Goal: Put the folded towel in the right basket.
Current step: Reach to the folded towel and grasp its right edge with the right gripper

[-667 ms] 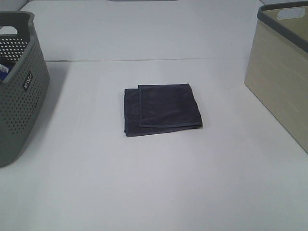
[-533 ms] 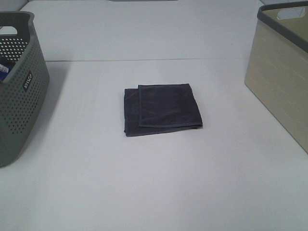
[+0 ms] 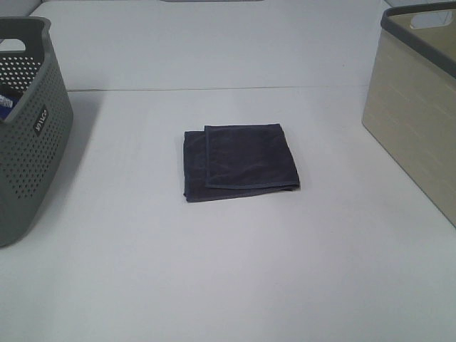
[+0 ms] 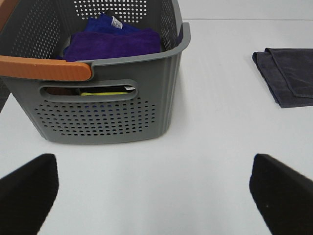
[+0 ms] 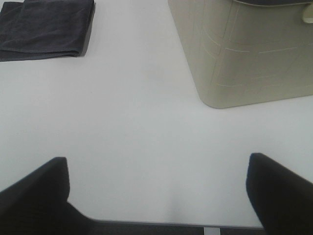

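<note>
Folded towel: the folded towel (image 3: pixel 239 162) lies flat in the middle of the table (image 3: pixel 214 271), top layer set a little off the lower one so a strip of the under-layer shows along one side. Nothing of mine touches it.

Right basket: the right basket (image 3: pixel 417 107) stands well apart from the towel, at the table's right edge, its dark rim high above the cloth.

My right gripper: the right gripper (image 5: pixel 156 191) hangs over bare table near the front edge, jaws spread wide, holding nothing; towel off to one side, basket to the other.

My left gripper: the left gripper (image 4: pixel 156 191) is also spread and empty, facing the grey perforated basket (image 4: pixel 105 105), which already holds purple and blue cloths.

Risk: I judge a pinch on the top layer alone would let the fold fall open as I lift; carrying too low could catch the cloth on the basket rim.

Surface: plain white and smooth, with a seam line across the back; little friction to keep the towel from sliding under a sideways push.
</note>
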You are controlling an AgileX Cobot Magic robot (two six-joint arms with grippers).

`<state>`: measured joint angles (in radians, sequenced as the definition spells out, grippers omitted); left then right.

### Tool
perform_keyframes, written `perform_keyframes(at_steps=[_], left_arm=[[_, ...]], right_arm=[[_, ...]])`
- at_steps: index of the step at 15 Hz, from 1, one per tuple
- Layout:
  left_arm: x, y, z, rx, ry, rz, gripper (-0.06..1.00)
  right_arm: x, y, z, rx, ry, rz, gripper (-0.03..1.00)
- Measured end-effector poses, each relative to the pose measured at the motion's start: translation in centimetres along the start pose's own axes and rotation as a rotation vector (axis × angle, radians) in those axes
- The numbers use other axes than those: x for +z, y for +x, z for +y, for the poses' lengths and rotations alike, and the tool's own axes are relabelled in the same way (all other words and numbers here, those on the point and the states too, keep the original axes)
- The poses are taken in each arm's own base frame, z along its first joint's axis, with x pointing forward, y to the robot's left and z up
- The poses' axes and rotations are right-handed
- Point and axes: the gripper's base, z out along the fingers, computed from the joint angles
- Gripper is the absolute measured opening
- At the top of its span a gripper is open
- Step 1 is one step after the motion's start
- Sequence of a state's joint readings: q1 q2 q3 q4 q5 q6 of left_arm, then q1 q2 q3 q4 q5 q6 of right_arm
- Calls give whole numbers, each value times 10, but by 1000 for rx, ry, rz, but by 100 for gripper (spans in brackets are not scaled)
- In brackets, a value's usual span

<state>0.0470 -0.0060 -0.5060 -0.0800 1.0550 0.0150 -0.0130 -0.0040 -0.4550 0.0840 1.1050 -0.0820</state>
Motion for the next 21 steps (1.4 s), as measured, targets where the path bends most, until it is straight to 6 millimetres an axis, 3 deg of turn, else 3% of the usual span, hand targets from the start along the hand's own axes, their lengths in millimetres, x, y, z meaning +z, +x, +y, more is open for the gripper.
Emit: perform_keyframes(at_steps=[21], left_arm=[[0, 0, 0, 0, 0, 0, 99]], right_arm=[[0, 0, 1, 3, -6, -1, 94]])
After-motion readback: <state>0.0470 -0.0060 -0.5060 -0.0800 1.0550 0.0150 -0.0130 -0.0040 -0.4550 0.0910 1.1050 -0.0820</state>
